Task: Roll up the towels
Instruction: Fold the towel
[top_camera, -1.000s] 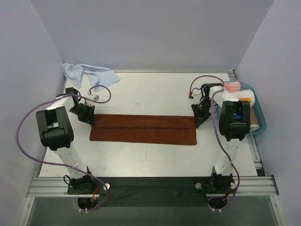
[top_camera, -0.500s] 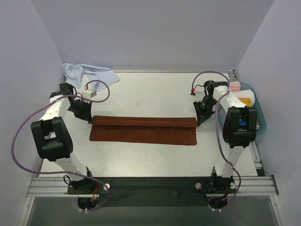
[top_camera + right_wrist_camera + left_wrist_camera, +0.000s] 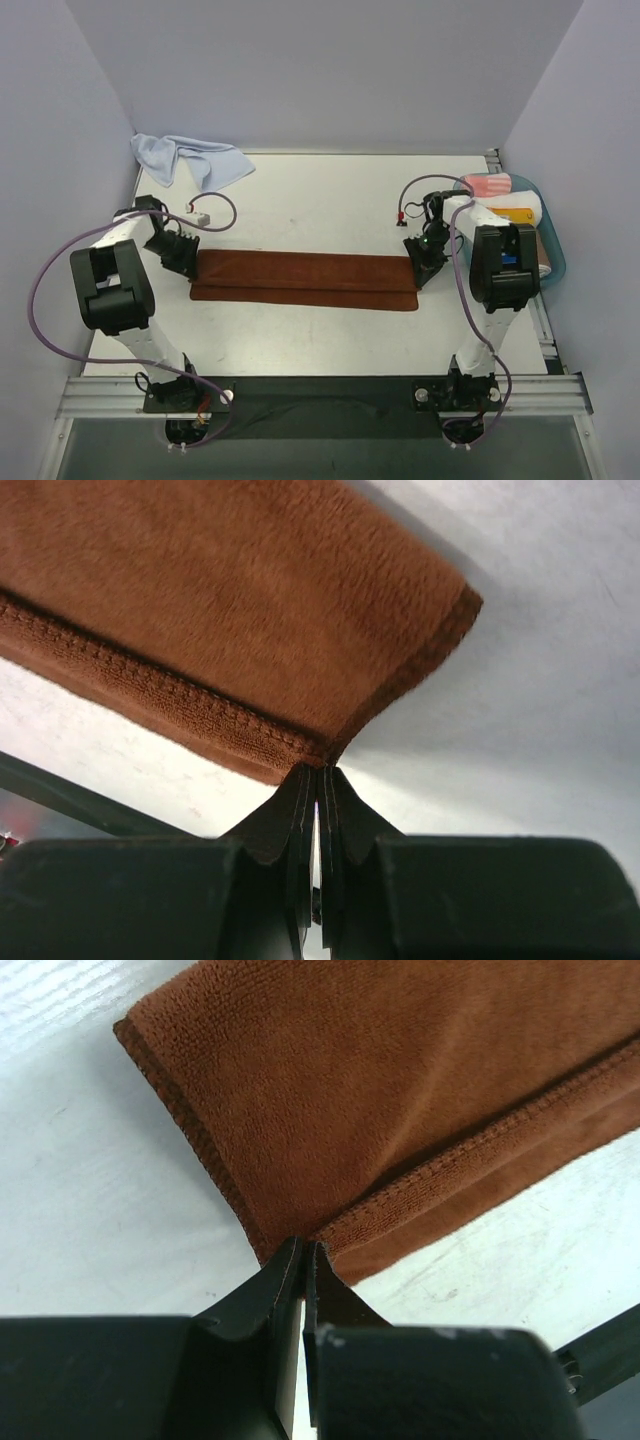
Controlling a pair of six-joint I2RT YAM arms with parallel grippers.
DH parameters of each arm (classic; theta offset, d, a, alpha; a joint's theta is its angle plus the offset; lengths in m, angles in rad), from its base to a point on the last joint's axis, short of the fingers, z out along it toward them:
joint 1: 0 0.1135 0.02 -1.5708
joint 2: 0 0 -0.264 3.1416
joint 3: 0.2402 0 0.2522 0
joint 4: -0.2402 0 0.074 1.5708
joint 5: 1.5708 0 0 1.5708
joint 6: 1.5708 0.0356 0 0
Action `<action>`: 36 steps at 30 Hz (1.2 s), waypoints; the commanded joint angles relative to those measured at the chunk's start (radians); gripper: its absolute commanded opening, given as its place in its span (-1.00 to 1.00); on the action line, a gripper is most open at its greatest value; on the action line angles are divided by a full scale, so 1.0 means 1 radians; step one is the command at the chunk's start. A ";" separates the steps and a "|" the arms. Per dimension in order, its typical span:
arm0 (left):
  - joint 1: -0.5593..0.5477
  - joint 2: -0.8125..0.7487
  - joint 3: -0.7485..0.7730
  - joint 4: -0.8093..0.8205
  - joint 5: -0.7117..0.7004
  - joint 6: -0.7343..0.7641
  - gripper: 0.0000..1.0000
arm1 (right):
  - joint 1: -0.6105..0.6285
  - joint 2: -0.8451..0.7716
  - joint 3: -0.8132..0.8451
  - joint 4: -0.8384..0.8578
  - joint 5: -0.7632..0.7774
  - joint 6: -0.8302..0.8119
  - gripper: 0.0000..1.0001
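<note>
Long rust-brown terry towel (image 3: 305, 279) folded into a flat strip, left gripper (image 3: 303, 1250) and right gripper (image 3: 317, 772) each clamped tight on an end. White tabletop (image 3: 320, 200) under it, lavender walls (image 3: 320, 70) behind.

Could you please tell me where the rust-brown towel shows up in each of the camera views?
Top external: the brown towel lies folded mid-table, between the left gripper and right gripper.
Left wrist: the brown towel fills the upper right, a corner pinched in the left gripper.
Right wrist: the brown towel fills the upper left, a corner pinched in the right gripper.
Shared landmark: the white table beneath it.
</note>
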 commanded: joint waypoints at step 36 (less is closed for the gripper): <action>0.013 -0.066 0.049 0.003 0.054 -0.105 -1.00 | -0.020 0.010 0.159 -0.089 0.056 0.013 -1.00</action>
